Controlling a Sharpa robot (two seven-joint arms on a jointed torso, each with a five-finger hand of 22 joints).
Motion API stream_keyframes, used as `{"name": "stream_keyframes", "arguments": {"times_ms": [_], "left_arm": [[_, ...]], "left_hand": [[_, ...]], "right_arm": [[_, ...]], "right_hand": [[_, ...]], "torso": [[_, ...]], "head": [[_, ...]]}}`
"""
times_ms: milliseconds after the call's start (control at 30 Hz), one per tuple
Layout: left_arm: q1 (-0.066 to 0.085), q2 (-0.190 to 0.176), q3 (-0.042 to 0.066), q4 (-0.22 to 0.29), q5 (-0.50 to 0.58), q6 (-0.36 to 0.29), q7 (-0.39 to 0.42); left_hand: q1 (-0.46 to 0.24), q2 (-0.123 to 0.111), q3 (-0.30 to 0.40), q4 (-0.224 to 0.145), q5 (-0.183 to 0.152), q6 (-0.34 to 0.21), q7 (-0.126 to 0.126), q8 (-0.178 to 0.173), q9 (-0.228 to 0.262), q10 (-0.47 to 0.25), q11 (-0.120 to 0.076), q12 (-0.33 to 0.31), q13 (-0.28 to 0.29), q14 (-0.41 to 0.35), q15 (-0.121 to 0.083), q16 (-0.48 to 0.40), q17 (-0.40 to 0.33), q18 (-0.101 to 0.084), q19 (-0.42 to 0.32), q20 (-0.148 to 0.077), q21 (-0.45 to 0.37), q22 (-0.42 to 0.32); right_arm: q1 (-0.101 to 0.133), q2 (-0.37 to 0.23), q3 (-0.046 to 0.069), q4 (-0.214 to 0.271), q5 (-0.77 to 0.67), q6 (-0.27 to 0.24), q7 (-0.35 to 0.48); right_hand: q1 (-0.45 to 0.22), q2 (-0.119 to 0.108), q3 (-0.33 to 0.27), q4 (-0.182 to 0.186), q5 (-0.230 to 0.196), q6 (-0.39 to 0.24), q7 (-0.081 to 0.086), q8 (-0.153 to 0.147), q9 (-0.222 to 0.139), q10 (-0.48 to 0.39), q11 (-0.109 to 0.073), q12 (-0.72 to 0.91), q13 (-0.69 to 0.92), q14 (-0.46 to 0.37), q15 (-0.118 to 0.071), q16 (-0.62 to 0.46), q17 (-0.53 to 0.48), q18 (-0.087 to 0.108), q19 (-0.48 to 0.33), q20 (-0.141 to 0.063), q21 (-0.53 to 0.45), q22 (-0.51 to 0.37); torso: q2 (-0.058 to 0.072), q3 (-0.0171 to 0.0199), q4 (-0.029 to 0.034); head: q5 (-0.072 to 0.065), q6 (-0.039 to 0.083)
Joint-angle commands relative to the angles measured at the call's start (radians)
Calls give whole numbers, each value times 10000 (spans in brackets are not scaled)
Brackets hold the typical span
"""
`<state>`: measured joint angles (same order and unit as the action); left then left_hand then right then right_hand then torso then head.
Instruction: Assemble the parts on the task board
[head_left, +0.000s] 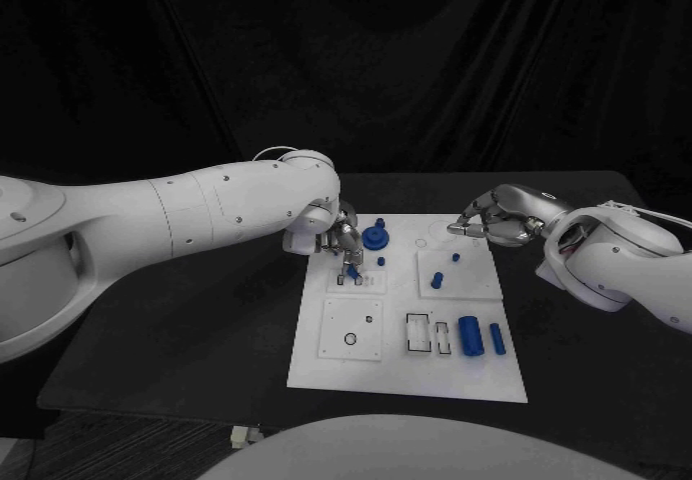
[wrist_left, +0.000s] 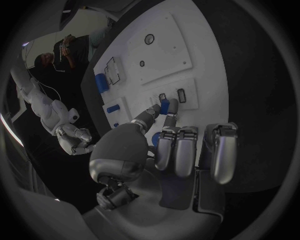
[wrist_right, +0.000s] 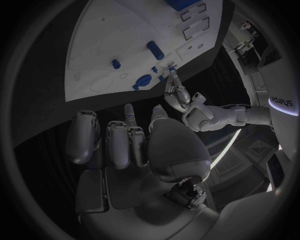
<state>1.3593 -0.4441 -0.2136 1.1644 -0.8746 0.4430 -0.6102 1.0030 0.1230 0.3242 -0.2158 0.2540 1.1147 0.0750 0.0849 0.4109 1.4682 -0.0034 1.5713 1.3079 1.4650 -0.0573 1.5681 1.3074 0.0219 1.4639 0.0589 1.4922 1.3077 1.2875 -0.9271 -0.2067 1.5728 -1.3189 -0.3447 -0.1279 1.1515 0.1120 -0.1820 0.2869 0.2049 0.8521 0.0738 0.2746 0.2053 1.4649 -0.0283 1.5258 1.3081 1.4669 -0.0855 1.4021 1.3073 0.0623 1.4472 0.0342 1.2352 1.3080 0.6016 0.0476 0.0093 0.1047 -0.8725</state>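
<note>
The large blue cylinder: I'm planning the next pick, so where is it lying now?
In the head view, the large blue cylinder lies on the task board, in its near right part, between a rectangular slot and a thinner blue pin, far from both hands.

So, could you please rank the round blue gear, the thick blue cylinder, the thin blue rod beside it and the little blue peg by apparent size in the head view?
1. Gear and thick cylinder: too alike to rank.
2. Thin rod.
3. Peg, smallest.
</note>
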Motion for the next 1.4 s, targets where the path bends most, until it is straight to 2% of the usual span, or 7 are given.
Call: {"name": "stream_keyframes", "arguments": {"times_ms": [33, 233, 933, 1033, 1267, 1400], "left_arm": [[-20, 16, 8, 11, 13, -119, 122], [-26, 12, 8, 20, 13, -93, 122], [-50, -61, 7, 122, 13, -10, 114], [-52, -72, 7, 129, 13, -12, 113], [-58, -62, 7, 133, 13, -17, 110], [-64, -49, 7, 134, 13, -19, 110]], "left_hand": [[-108, 13, 111, 9, -211, -51, -73, 9, 35, 1026, -58, -5, 2629, 1058, -44, 27, 2634, 62, 375, -77, -54, 1712], [-233, -13, 111, 122, -487, -63, -71, 0, 73, 1026, -58, -5, 2629, 1058, -47, 27, 2634, 72, 352, -84, -94, 1681], [-285, -38, 107, 162, -527, -87, -68, -17, 80, 1026, -56, -5, 2629, 1058, -47, 27, 2634, 105, 271, -84, -200, 1574], [-332, -55, 108, 205, -652, -112, -63, -35, 89, 1026, -52, -5, 2629, 1058, -44, 27, 2634, 119, 236, -82, -251, 1528], [-481, -96, 60, 400, -1279, -119, -56, -59, 136, 1026, -48, -5, 2629, 1058, -40, 27, 2634, 127, 222, -77, -301, 1505], [-531, -114, 24, 465, -1388, -118, -52, -64, 145, 1026, -43, -5, 2629, 1058, -38, 27, 2634, 137, 199, -77, -339, 1473]], "right_arm": [[-26, -10, 7, 5, -19, 29, -128], [-27, -24, 7, 14, -19, 23, -130], [-29, -36, 7, 31, -19, 30, -145], [-29, -31, 7, 27, -19, 30, -145], [-33, -21, 7, 24, -19, 26, -144], [-35, -18, 7, 24, -19, 19, -144]], "right_hand": [[103, -3, -66, 16, 30, -28, 32, 31, 11, 692, 92, -38, 1923, 444, 65, -18, 239, 90, -95, -9, -53, 1680], [103, -3, -66, 16, 30, -28, 32, 31, 11, 692, 92, -38, 1923, 444, 65, -18, 239, 90, -95, -9, -53, 1680], [113, 4, -76, 21, 40, -35, 33, 27, 10, 685, 93, -47, 1911, 433, 68, -42, 209, 92, -101, -6, -67, 1677], [113, 4, -76, 21, 40, -35, 33, 27, 10, 685, 93, -47, 1911, 433, 68, -42, 209, 92, -101, -6, -67, 1677], [126, 8, -84, 22, 50, -38, 34, 25, 10, 680, 94, -53, 1903, 431, 69, -44, 209, 97, -110, -5, -91, 1671], [126, 8, -84, 22, 50, -38, 34, 25, 10, 680, 94, -53, 1903, 431, 69, -44, 209, 97, -110, -5, -91, 1671]], "torso": [[0, 0, 0], [3, 1, -1], [-1, 0, -3], [2, 0, 1], [0, 0, 2], [0, 0, 0]], "head": [[-5, -2], [-13, -2], [-18, -2], [-23, -2], [-12, -2], [-2, -2]]}}
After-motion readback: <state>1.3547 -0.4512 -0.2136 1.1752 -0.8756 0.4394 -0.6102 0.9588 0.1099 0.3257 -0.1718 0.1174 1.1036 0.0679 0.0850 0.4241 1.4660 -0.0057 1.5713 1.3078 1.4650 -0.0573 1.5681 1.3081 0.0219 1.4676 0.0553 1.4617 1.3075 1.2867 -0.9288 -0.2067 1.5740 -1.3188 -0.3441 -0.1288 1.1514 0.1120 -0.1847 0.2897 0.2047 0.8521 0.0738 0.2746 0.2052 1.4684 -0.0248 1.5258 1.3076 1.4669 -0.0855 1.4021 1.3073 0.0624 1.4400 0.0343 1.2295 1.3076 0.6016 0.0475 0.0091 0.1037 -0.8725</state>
